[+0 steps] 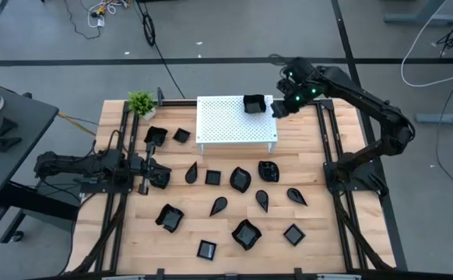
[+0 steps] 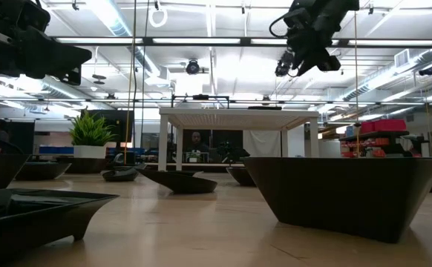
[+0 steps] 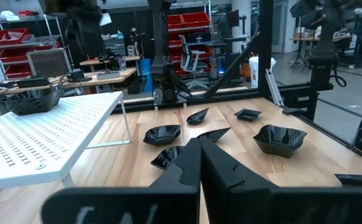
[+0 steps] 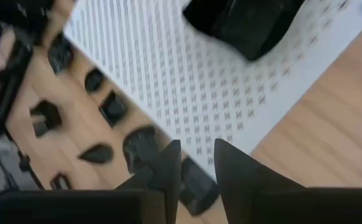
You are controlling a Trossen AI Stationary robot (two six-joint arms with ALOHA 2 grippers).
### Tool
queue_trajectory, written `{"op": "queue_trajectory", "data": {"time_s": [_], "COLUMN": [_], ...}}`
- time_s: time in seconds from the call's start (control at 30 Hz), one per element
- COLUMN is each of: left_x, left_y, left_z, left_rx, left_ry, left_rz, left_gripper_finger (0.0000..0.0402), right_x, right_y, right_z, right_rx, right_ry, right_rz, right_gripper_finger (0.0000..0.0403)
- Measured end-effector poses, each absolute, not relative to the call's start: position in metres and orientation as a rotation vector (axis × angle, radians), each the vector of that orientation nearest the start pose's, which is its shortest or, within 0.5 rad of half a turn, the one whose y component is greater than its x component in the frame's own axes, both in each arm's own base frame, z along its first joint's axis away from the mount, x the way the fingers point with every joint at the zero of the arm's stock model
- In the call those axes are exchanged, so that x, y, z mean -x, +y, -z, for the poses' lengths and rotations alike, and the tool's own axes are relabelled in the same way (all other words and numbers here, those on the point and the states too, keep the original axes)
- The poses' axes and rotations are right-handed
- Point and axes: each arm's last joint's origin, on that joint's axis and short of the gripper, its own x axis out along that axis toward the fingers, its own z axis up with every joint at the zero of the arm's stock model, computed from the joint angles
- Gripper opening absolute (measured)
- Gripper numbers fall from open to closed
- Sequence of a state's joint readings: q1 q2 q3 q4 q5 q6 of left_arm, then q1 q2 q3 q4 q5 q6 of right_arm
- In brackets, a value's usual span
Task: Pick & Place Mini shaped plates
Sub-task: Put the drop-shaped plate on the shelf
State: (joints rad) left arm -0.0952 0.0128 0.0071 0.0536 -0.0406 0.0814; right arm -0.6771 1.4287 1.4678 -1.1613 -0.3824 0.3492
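Several mini shaped plates, small glossy black dishes (image 1: 240, 179), lie spread over the wooden table in front of the white perforated stand (image 1: 226, 128). One square plate (image 1: 254, 103) sits on the stand's top at its far right corner; the right wrist view shows this plate (image 4: 243, 22) too. My right gripper (image 1: 282, 107) hovers above the stand's right end, tipped downward, open, with nothing between its fingers (image 4: 168, 168). My left gripper (image 3: 199, 155) rests shut and level at the table's left side, pointing toward the plates.
A small green potted plant (image 1: 142, 103) stands at the far left corner beside the stand. Two more plates (image 1: 155, 135) lie left of the stand. Black frame rails (image 1: 331, 148) run along both table sides. Bare wood shows at the far right, beside the stand.
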Motion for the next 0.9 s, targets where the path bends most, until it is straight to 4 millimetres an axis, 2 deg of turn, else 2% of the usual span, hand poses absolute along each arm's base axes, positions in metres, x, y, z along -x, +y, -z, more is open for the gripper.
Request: {"op": "queue_trajectory", "data": {"time_s": [0.23,0.47,0.67,0.9], "left_x": [-0.098,-0.098,-0.098,-0.098], "left_y": [-0.008,-0.008,-0.008,-0.008], "left_z": [-0.17,-0.17,-0.17,-0.17], "left_rx": [-0.078,-0.078,-0.078,-0.078], "left_ry": [-0.05,-0.05,-0.05,-0.05], "left_rz": [0.052,0.052,0.052,0.052], "left_gripper_finger": [0.0003,0.0003,0.0003,0.0003], "right_x": [-0.204,-0.189,-0.178,-0.167], "right_y": [-0.134,-0.111,-0.091,-0.073], "right_z": [-0.314,-0.292,-0.285,-0.286], "right_rx": [-0.898,-0.9,-0.889,-0.843], "right_ry": [1.031,1.102,1.123,1.133], "right_rz": [0.402,0.385,0.355,0.3], "right_gripper_finger": [0.0101,0.0101,0.0101,0.0101]}}
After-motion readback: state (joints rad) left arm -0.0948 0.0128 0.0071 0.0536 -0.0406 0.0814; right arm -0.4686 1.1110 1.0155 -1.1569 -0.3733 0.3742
